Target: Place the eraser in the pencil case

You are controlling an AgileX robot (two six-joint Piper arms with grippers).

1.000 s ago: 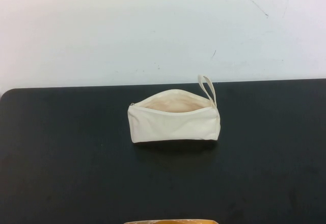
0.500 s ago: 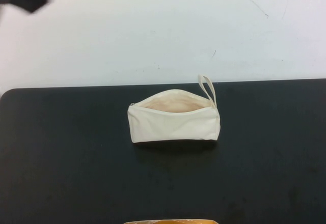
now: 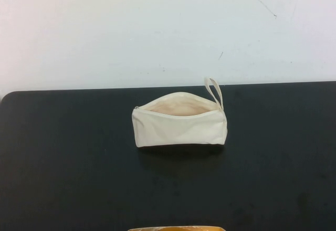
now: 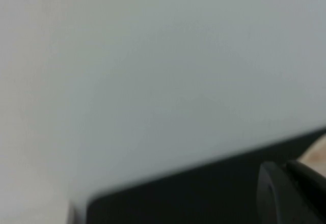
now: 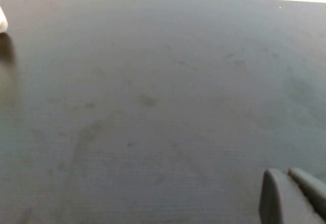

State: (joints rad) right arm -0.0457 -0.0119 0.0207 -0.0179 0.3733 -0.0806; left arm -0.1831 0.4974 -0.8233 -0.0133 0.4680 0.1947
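The pencil case (image 3: pixel 179 127) is cream-white (its lining pale beige) on a black tabletop (image 3: pixel 63 163), white beyond.

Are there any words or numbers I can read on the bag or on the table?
None: the pencil case is plain cream cloth, and the black table shows only smudges.
The left tool and right tool peek in at their own cameras' corners, with no lettering.

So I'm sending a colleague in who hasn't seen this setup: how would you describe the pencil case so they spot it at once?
On the black mat below the white wall, look near its middle. The pencil case is a cream-white boxy fabric pouch, unzipped with pale beige lining showing. Its small loop strap stands up at the right end; it is the only cream-white thing standing on the mat.
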